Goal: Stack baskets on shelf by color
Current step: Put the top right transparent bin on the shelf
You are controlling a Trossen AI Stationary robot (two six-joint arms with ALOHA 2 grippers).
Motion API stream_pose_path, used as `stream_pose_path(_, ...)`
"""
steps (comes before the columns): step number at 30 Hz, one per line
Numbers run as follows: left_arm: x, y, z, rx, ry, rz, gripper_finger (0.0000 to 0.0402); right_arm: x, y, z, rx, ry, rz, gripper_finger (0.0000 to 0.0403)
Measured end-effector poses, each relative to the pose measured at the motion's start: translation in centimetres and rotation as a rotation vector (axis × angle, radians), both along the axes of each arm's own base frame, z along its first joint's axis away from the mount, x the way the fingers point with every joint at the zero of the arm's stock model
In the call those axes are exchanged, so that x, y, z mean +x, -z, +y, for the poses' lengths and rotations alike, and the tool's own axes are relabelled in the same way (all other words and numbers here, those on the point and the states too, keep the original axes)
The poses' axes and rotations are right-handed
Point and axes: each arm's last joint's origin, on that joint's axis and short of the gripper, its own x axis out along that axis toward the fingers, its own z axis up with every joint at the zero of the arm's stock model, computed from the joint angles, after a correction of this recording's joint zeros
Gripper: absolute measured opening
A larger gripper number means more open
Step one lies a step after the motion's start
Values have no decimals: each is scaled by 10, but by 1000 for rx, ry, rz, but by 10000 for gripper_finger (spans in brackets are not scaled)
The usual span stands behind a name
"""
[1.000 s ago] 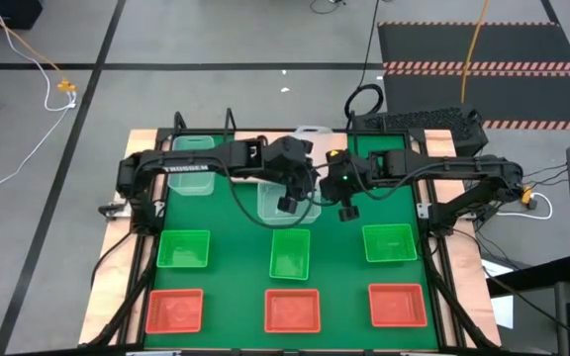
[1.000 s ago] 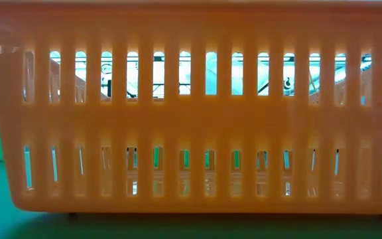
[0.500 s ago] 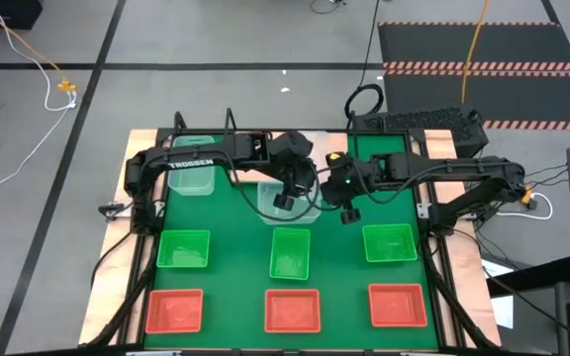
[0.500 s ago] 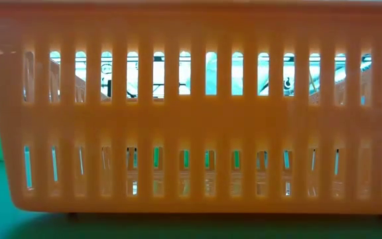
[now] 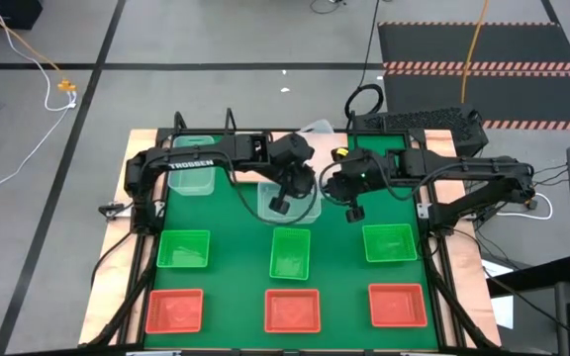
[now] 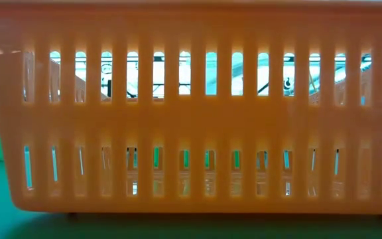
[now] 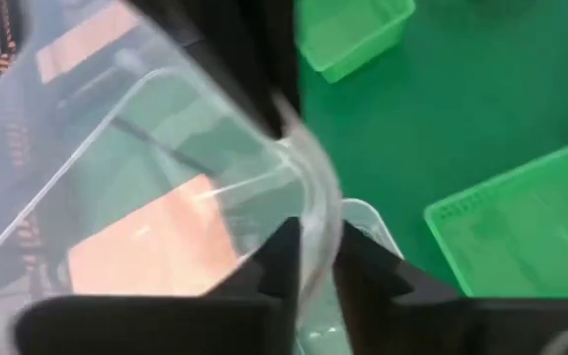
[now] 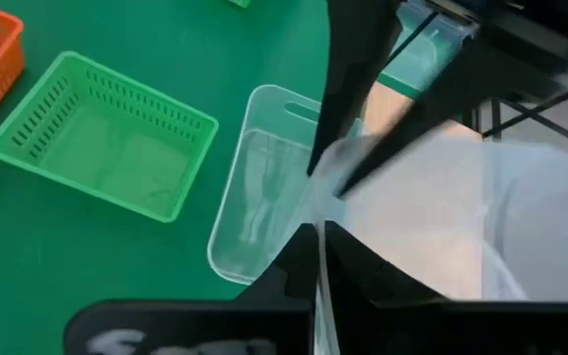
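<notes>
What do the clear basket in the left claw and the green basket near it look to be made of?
Clear basket, in the left claw: apparently thin, glossy, translucent plastic, since the brown board shows through it. Green basket: probably moulded plastic, opaque with a slight sheen and a slotted wall.

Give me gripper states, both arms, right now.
Left gripper: closing on the rim of a clear basket, lifted and tilted.
Right gripper: shut on a clear basket's rim, held above the clear basket on the mat.
</notes>
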Motion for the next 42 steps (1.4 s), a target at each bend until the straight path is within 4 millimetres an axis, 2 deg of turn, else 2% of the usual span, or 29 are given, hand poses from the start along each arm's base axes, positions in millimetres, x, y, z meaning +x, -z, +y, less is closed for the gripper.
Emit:
stream_pose_path(2,0,1,-3,12,29,7,14,0,0,0,6,-8,-2,0)
stream_pose_path(10,-7,2,-12,182,140,78,7,-2,1,1,50,14,-20,13)
stream_pose_path(12,-15,7,-10,234,161,182,8,-7,-3,2,114,-9,-66,28)
stream_pose_path(14,-26,13,-3,244,175,294,6,-14,-4,6,187,-77,-87,47)
stream_pose_path(17,-34,9,8,294,221,328,5,-17,-2,12,308,-198,-192,82)
stream_pose_path(19,-41,9,14,281,215,379,7,-18,6,13,357,-204,-238,106)
stream_pose_path(22,-48,15,30,271,213,457,6,-28,6,12,388,-152,-369,134)
stream_pose_path(28,-57,13,52,292,242,481,11,-44,43,7,286,-10,-420,149)
stream_pose_path(32,-61,13,62,340,314,492,6,-53,60,7,267,2,-509,145)
stream_pose_path(37,-68,14,76,330,317,512,12,-58,88,7,266,2,-515,144)
stream_pose_path(42,-75,28,88,292,323,551,5,-62,105,7,282,10,-522,144)
